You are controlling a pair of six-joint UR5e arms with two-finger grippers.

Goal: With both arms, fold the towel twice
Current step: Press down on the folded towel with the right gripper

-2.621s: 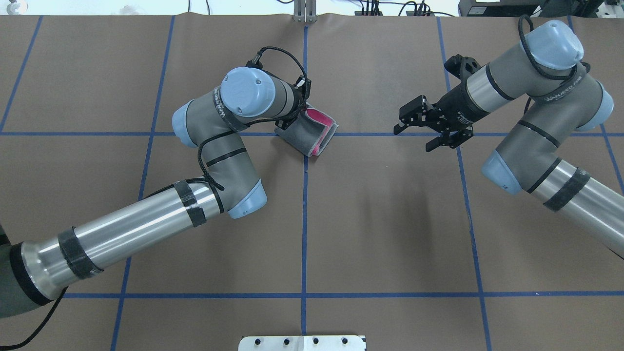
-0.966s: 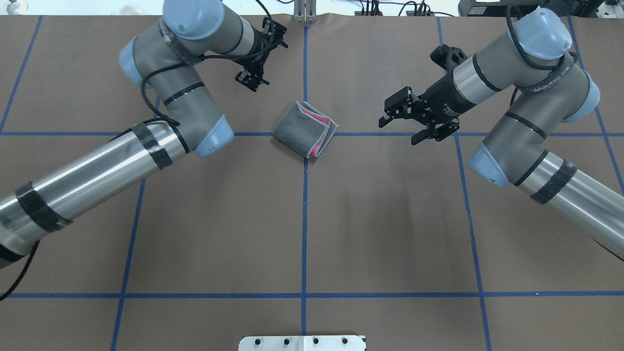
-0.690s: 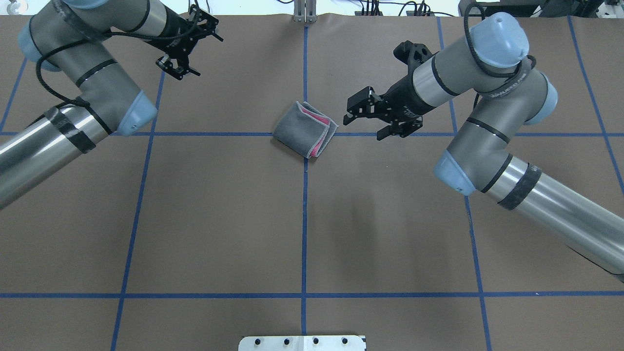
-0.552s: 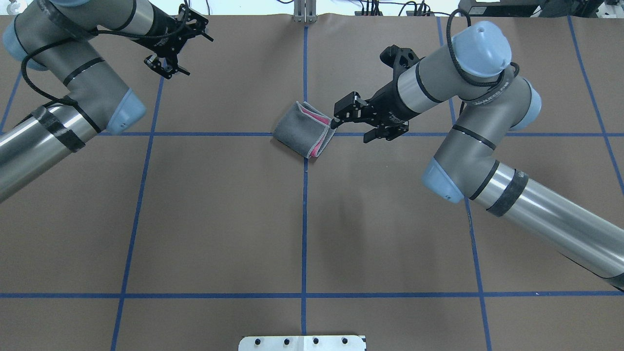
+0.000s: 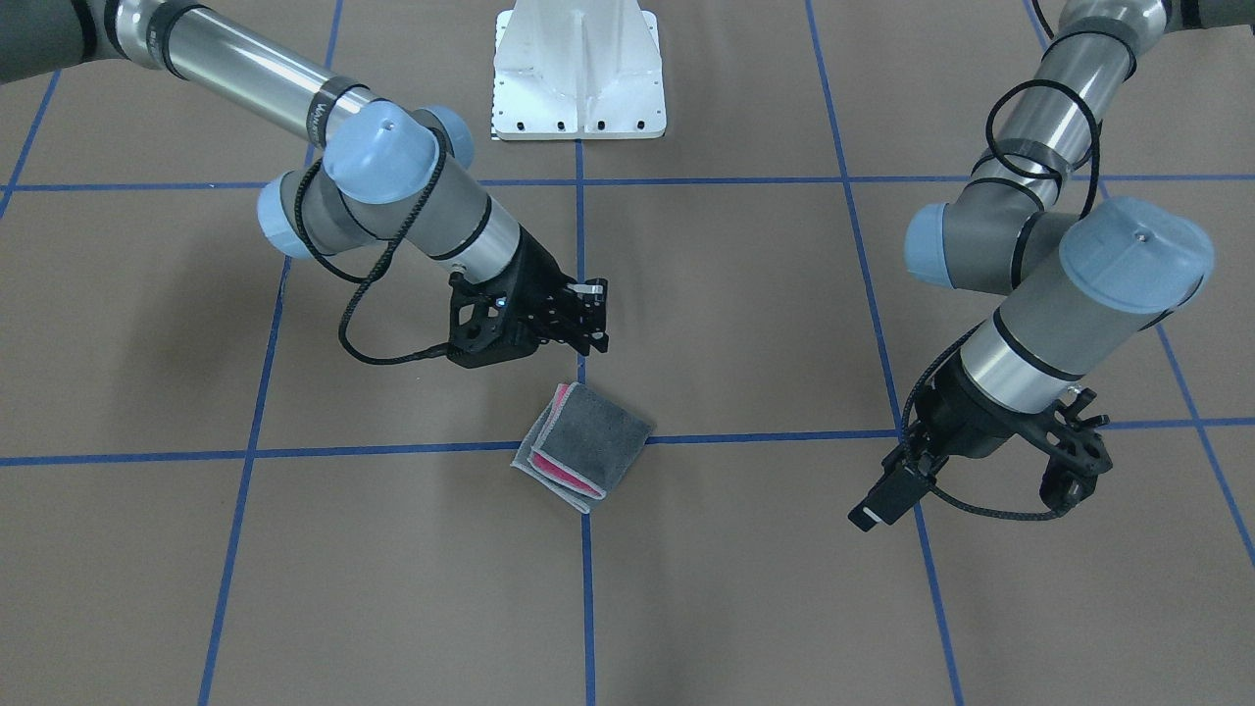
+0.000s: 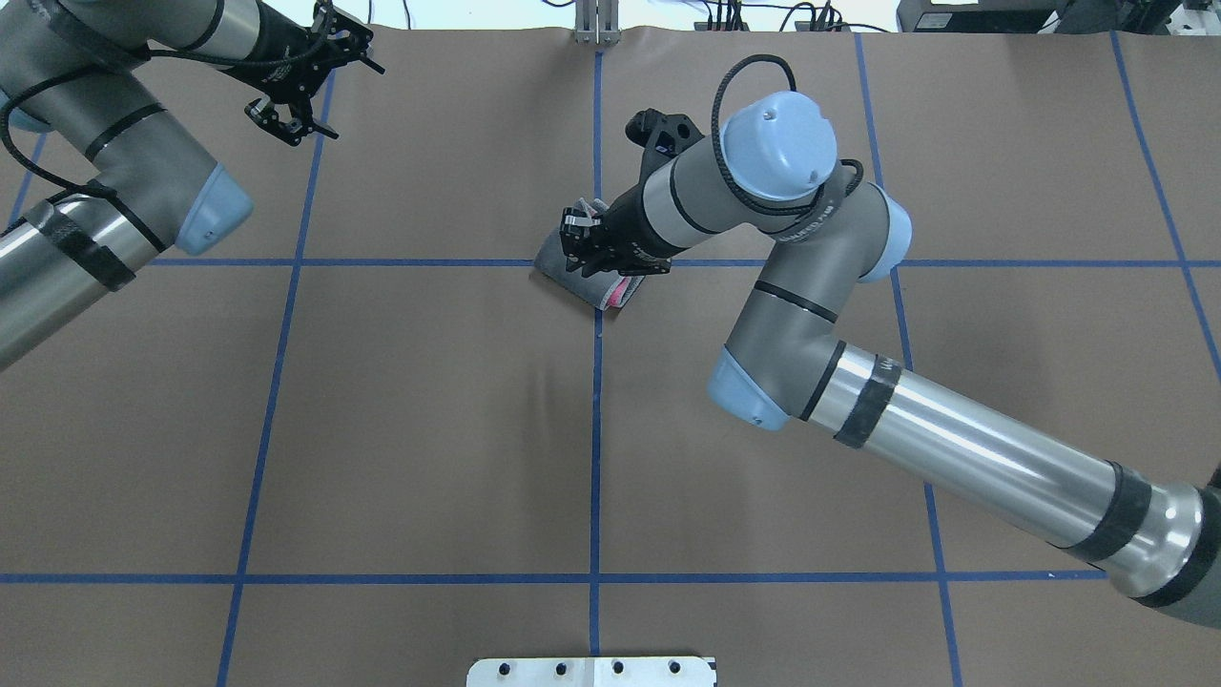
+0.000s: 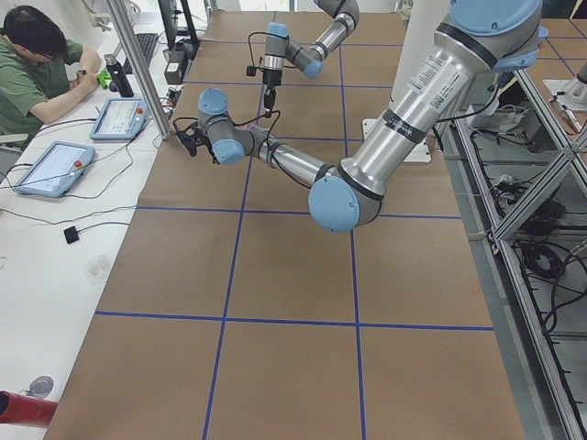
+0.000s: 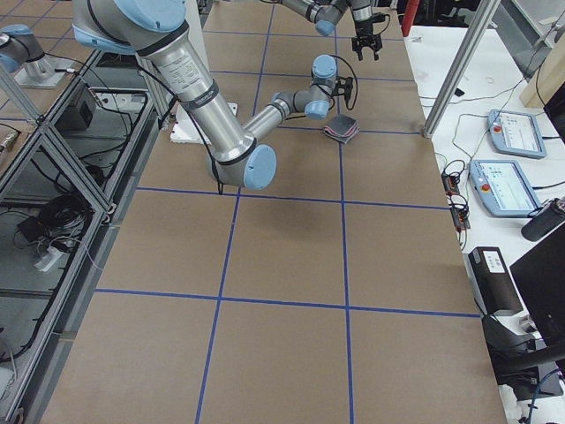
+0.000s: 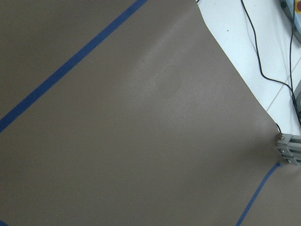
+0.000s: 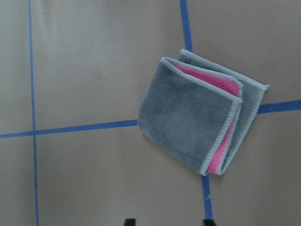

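From the front, the towel point(image 5: 588, 446) lies folded into a small square on the brown worktop point(image 5: 392, 588). Its dark grey face is up, pink shows at two edges, and it sits on a crossing of the blue tape lines point(image 5: 294, 453). The right fingers point(image 5: 591, 294) hang over it. The left arm point(image 5: 1079, 294) is well apart from it.

From overhead, the right fingers cover a part of the towel. The left fingers point(image 6: 296, 124) are at the far left of the worktop, spread open, and they hold nothing.

From the right side, the towel lies just beside the wrist of the near arm.

In the right wrist view, two fingertips at the lower edge stand apart with nothing between them. The whole towel lies free on the worktop, and its light grey border is visible.
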